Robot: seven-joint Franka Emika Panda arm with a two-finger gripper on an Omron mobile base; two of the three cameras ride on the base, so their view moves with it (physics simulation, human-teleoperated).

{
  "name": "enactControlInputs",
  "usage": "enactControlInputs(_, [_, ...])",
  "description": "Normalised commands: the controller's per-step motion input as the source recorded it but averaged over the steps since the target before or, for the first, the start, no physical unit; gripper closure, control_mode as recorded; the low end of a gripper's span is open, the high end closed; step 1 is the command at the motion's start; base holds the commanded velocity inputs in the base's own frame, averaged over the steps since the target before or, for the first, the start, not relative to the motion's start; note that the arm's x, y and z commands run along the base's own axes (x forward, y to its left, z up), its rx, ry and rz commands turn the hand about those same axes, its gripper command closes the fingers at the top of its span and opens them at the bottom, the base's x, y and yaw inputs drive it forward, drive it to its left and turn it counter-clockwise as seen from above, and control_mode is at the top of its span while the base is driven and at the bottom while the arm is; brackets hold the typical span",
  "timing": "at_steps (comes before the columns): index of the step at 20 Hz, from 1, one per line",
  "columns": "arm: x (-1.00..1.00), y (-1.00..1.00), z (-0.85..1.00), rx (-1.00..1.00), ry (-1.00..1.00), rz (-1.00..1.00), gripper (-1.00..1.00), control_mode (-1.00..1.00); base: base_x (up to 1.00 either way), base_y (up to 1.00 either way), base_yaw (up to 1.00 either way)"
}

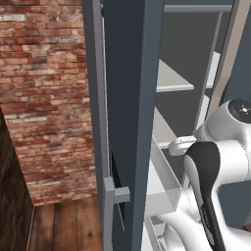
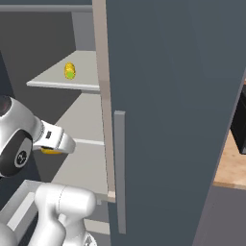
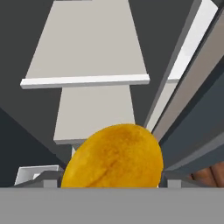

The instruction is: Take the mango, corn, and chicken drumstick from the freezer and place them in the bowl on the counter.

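The mango [image 3: 114, 157], a smooth yellow-orange lump, sits right at the hand, in the air in front of the freezer shelves. In the right base view a sliver of the mango [image 2: 50, 152] peeks out under the white hand. My gripper [image 2: 52, 148] is shut on it, its fingertips showing on either side of the fruit. The corn [image 2: 70, 71], yellow with a green end, lies on the upper light grey shelf [image 2: 57, 79] of the freezer, above and behind the hand. The chicken drumstick and the bowl are out of view.
The freezer's slate-grey doors [image 2: 168, 120] [image 1: 130, 98] flank the arm, the left one open and the right one shut. A white box drawer [image 1: 162, 188] juts out below the hand. A strip of tan counter [image 2: 234, 169] shows at the far right. A brick wall [image 1: 46, 98] stands at the left.
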Motion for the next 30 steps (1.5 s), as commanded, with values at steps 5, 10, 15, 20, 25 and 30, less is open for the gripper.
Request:
enactControlInputs(5, [0.0,0.0,0.0,0.0,0.0,0.0,1.0,1.0,-0.78,-0.51,0.0])
enactControlInputs(10, [0.0,0.0,0.0,0.0,0.0,0.0,1.0,1.0,-0.17,-1.0,-0.07])
enactControlInputs(15, [0.0,0.0,0.0,0.0,0.0,0.0,1.0,1.0,0.15,-1.0,-0.05])
enactControlInputs(20, [0.0,0.0,0.0,0.0,0.0,0.0,1.0,1.0,0.08,-1.0,-0.04])
enactControlInputs(25, [0.0,0.0,0.0,0.0,0.0,0.0,1.0,1.0,0.16,-1.0,-0.01])
enactControlInputs(30, [0.0,0.0,0.0,0.0,0.0,0.0,1.0,1.0,0.3,-1.0,0.0])
